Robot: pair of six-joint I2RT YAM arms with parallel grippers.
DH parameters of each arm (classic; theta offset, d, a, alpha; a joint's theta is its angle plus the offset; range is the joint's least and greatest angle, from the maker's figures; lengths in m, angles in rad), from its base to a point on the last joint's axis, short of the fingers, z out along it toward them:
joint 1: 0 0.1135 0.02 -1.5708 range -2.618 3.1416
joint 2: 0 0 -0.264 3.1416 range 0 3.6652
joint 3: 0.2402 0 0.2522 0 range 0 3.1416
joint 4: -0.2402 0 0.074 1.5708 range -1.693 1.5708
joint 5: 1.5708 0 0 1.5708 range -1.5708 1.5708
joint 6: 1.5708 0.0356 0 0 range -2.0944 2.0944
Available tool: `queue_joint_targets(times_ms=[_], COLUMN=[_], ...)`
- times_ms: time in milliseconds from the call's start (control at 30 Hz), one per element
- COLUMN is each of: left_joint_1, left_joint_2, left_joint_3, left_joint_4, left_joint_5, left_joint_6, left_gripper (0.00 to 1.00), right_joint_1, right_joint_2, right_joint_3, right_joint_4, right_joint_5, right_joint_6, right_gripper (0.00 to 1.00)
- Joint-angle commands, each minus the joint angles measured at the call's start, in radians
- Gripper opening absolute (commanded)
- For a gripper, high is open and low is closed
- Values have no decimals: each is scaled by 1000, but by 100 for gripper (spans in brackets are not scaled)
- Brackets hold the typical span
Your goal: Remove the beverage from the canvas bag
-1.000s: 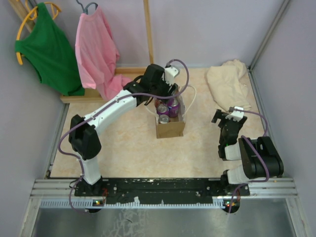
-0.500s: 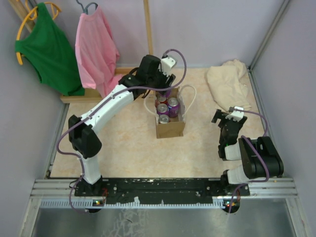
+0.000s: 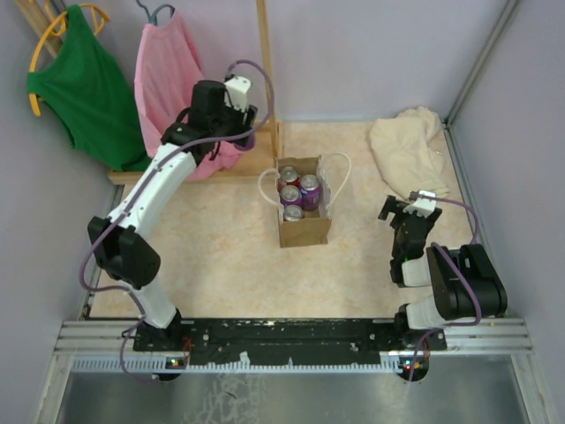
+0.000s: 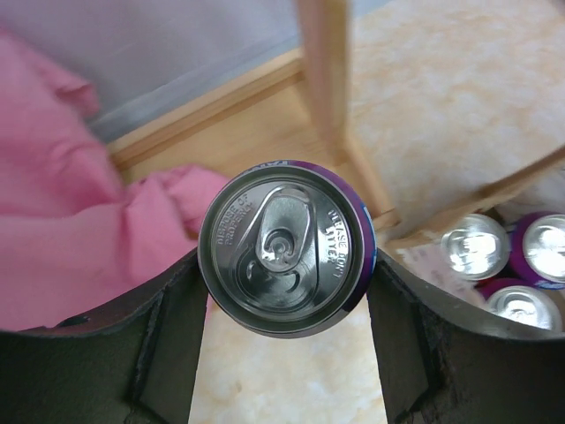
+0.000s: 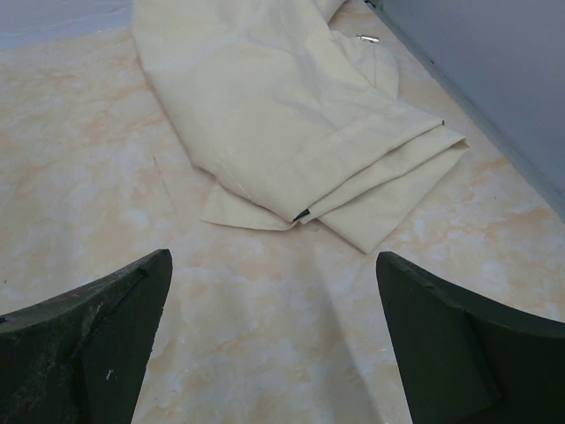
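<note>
The tan-brown canvas bag (image 3: pixel 305 228) with white rope handles stands mid-table, open at the top, with four cans (image 3: pixel 298 196) inside, one of them red. My left gripper (image 3: pixel 237 134) is raised at the back left, well away from the bag, over the pink cloth. It is shut on a purple beverage can (image 4: pixel 287 248), gripped upright by its sides. The bag's corner and three of its cans (image 4: pixel 508 265) show at the right of the left wrist view. My right gripper (image 3: pixel 408 210) is open and empty, low at the right, facing the cream cloth (image 5: pixel 291 115).
A wooden rack frame (image 3: pixel 263 71) stands at the back, with a green shirt (image 3: pixel 84 88) and a pink shirt (image 3: pixel 172 93) hanging on it. The cream cloth heap (image 3: pixel 408 150) lies at the back right. Walls close in both sides.
My left gripper has lifted a can out of the bag and carried it up and left, from over the bag to over the pink cloth. The right arm has not moved.
</note>
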Motion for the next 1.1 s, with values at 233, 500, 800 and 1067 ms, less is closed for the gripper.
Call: queue_joint_targets(times_ms=[233, 500, 800, 1067], left_joint_1=[90, 88, 89, 88], left_joint_2=[-216, -250, -202, -93], left_joint_3=[-273, -534, -648, -629], left_joint_4=[175, 291, 454, 441], left_joint_5=[65, 149, 197, 157], left_joint_6=[-94, -145, -182, -173], left_gripper=[0, 0, 0, 0], right_joint_1=[-1, 0, 0, 2], right_joint_2=[3, 4, 4, 4], right_joint_3=[6, 8, 8, 8], right_joint_4=[45, 45, 44, 44], right_joint_5=[1, 1, 4, 5], right_joint_6=[-13, -14, -14, -15], right_gripper=[99, 99, 99, 99])
